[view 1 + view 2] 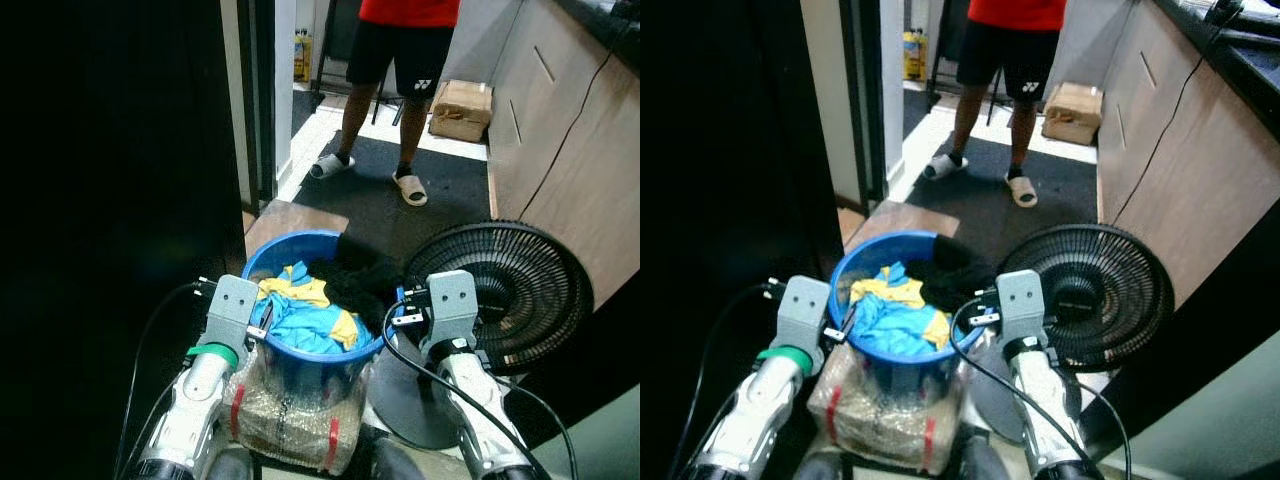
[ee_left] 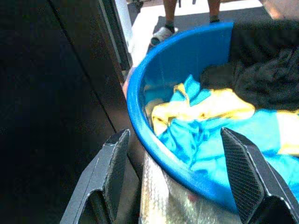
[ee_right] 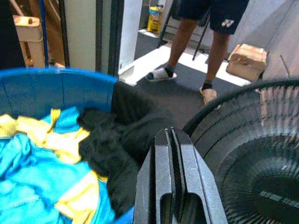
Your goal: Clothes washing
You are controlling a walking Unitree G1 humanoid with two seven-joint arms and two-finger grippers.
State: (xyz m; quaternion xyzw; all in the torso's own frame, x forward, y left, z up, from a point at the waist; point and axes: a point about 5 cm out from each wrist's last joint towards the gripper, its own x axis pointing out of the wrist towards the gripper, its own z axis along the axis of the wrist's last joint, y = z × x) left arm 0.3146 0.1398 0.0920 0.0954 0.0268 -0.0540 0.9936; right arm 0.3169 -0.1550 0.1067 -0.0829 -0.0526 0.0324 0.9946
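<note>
A blue plastic basin [image 1: 290,241] stands in front of me on a wrapped bundle [image 1: 290,420]. Inside it lie a blue and yellow garment [image 1: 305,310] and a black garment [image 1: 360,275] that hangs over the right rim. My left gripper [image 1: 258,326] is at the basin's left rim, open; in the left wrist view its fingers [image 2: 114,163] stand wide apart with the rim and the blue and yellow garment [image 2: 205,135] between them. My right gripper [image 1: 400,306] is at the right rim beside the black garment [image 3: 121,135], shut with nothing held, its fingertips [image 3: 172,140] pressed together.
A black floor fan [image 1: 510,290] stands close on the right of the basin. A person [image 1: 400,45] in slippers stands on a dark mat ahead, next to a cardboard box [image 1: 462,108]. Wooden cabinets [image 1: 570,130] line the right side, and a dark panel [image 1: 110,200] the left.
</note>
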